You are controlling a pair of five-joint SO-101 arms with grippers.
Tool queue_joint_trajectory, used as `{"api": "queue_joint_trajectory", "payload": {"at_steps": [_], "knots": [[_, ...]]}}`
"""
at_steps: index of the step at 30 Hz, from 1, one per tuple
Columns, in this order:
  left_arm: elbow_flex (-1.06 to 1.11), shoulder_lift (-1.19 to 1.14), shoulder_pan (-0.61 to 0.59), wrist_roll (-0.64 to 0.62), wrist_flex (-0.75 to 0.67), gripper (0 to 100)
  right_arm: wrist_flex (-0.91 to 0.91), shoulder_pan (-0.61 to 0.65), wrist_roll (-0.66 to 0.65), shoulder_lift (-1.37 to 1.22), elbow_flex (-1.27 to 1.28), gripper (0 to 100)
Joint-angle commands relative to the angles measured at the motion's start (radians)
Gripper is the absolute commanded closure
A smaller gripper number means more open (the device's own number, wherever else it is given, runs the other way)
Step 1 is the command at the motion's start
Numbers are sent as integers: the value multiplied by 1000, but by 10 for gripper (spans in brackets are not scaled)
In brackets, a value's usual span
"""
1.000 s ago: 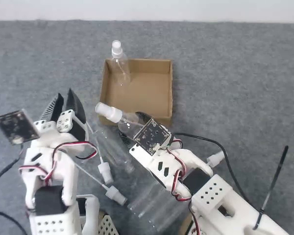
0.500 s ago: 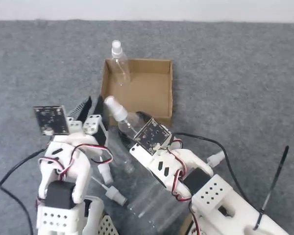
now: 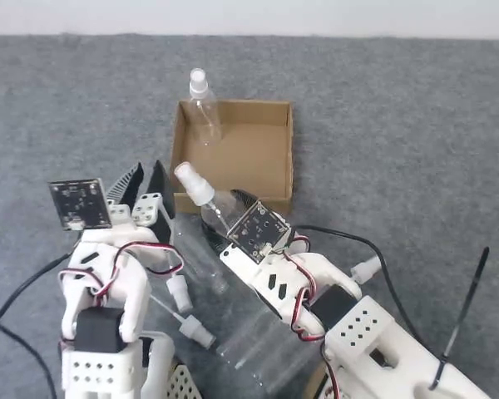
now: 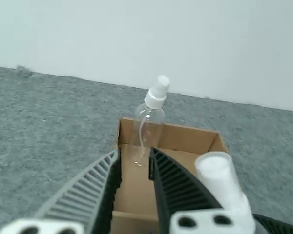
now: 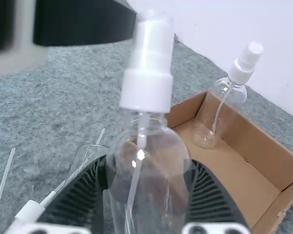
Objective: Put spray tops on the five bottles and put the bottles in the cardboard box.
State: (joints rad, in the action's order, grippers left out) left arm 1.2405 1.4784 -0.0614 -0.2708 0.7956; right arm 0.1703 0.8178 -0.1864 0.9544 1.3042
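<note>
near: two loose spray tops (image 3: pixel 180 293), white plastic, and clear lying bottles (image 3: pixel 254 349) on grey carpet (image 3: pixel 399 125) between the arms | right gripper (image 5: pixel 146 195), ribbed black jaws pinching the held bottle (image 3: pixel 219 208), tilted at the cardboard box (image 3: pixel 289 150) near wall | left gripper (image 4: pixel 135 168) slightly spread, just beside its cap | far: upright bottle (image 3: pixel 204 112) in the box's far-left corner | wide carpet right of the box

Two white arms (image 3: pixel 100 278), black ribbed fingers (image 4: pixel 178 187), red and black wires (image 3: pixel 298 301), dark circuit boards (image 3: pixel 76 204) at wrists, perforated housings (image 3: pixel 362 324)
</note>
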Motion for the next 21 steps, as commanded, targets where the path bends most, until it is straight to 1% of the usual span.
{"api": "queue_joint_trajectory", "payload": {"at_steps": [1,5,11,15,17,21], "knots": [[-68,15,-12,-26,6,917,-19,-7,-14,35,9,930],[-111,15,-34,-38,0,917,-19,-5,-14,35,18,930],[-177,15,-26,-38,-11,917,-18,-4,-14,35,28,930],[-156,9,-25,-38,-68,919,-18,18,-15,35,31,930],[-130,12,-23,-38,-87,939,-22,33,-21,35,31,930],[-93,14,25,-34,-75,953,-27,48,-78,35,31,930]]}}
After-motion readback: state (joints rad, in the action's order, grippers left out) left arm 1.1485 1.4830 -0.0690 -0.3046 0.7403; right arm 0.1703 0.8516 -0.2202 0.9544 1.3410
